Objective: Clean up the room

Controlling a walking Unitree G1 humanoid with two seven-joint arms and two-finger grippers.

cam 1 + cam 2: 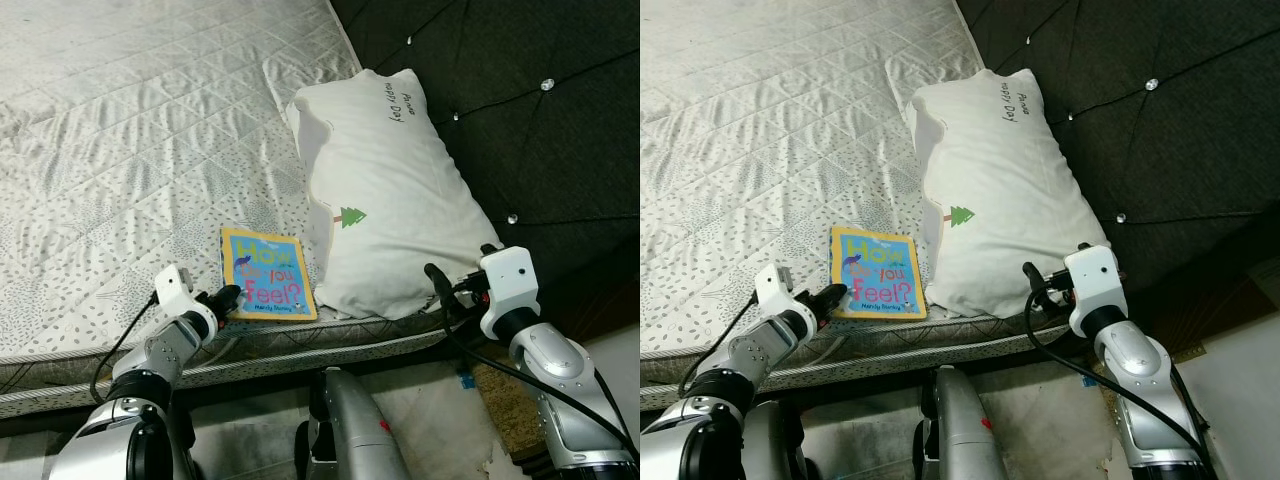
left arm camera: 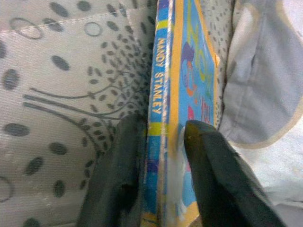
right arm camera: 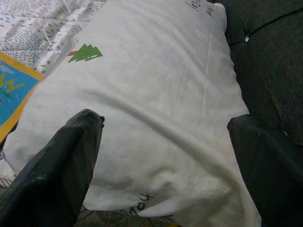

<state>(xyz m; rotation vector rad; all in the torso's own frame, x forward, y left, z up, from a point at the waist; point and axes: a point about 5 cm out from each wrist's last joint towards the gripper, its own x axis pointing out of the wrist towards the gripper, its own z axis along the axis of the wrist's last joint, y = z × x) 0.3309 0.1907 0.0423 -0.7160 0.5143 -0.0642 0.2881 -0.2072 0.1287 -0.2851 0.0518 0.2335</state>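
The left tool (image 1: 228, 296) is at the near edge of the bed (image 1: 120, 150), its two black fingers (image 2: 118, 175) closed on the near left corner of the book (image 1: 267, 273), one finger on the cover and one beneath, with the spine between them in the left wrist view. The book lies flat on the patterned mattress, its far right edge touching or just beside the pillow (image 1: 385, 200). It is judged to be a thin, stiff, light board book with a glossy cover that may slip; a hold on one corner lets it swing, so a grip further along the spine would be steadier. The pillow rests against the dark padded headboard (image 1: 540, 120), its near end at the mattress edge. It is judged soft, bulky and light; it will sag and fold when lifted, so the best hold is a deep pinch of fabric at a corner or along the near end. The right tool (image 1: 452, 290) hovers just short of that near end, fingers spread wide and gripping nothing. No container is visible among the things on the bed, so no contents can be reported.
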